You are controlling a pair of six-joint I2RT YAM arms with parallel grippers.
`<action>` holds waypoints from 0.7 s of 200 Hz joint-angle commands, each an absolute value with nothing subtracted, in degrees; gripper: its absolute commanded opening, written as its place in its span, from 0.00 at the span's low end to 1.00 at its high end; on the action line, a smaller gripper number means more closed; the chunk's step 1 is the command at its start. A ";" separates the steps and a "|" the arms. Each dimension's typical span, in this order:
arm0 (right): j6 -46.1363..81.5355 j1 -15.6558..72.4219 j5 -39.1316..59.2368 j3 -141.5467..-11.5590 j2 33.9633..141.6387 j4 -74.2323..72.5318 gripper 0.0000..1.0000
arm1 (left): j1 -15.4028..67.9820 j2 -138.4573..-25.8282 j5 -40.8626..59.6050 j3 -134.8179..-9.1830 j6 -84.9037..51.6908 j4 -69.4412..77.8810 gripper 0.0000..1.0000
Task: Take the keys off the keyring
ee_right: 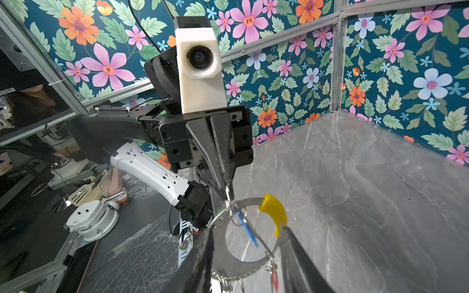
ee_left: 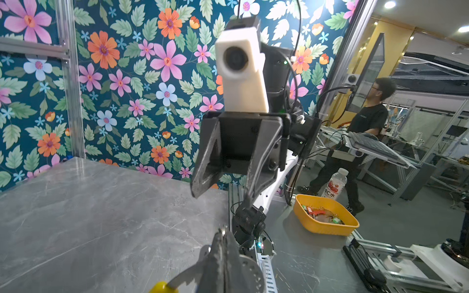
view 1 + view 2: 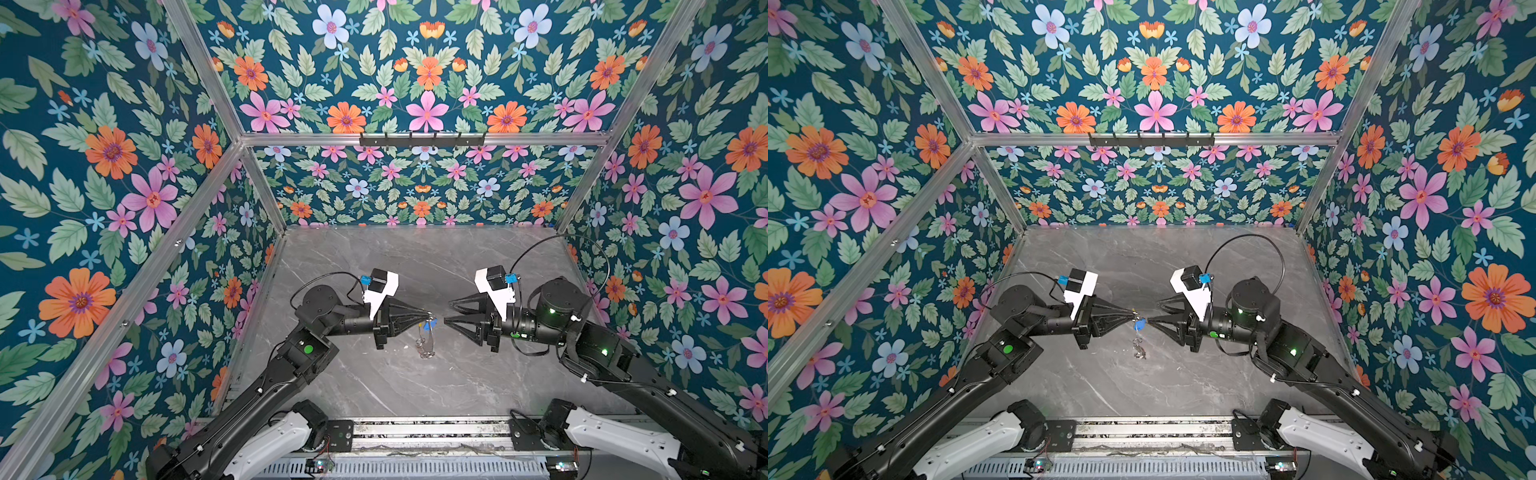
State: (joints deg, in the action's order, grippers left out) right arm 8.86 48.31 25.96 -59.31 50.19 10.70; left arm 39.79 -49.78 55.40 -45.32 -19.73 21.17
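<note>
Both top views: left gripper (image 3: 428,318) clenched on the keyring (image 3: 426,344), which hangs over the table (image 3: 374,386); right gripper (image 3: 449,311) released, just beside. Left wrist: yellow basket (image 2: 327,224) beyond table edge. Right wrist: blue-tagged key (image 1: 247,230), red-tagged key (image 1: 274,279) on ring; fingers (image 1: 297,261) partly hide its rim.

Floral-papered walls (image 3: 424,62) framed in aluminium rails (image 3: 291,138) enclose a grey marble tabletop (image 3: 415,257).

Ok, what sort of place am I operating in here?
Most likely a test cell in a robotics lab, not a home: floral-papered walls hung on aluminium framing, a grey marble-look tabletop, and past the open side a person standing at a keyboard.
</note>
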 commanded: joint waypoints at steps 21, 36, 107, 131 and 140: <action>8.32 48.33 30.87 -57.12 50.92 4.31 0.53 | 39.81 -50.15 60.37 -45.04 -22.16 30.35 0.00; 8.18 48.34 31.27 -56.56 50.94 3.77 0.54 | 39.73 -50.27 61.63 -45.02 -22.87 31.01 0.00; 8.50 48.33 40.08 -57.86 54.23 3.93 0.43 | 39.79 -50.20 61.51 -43.64 -25.93 35.42 0.00; 9.13 48.27 41.10 -57.61 54.31 3.45 0.31 | 39.74 -49.62 59.46 -43.12 -25.84 35.68 0.00; 9.40 48.33 41.59 -57.49 54.49 3.02 0.26 | 39.80 -49.48 58.94 -42.89 -25.92 36.27 0.00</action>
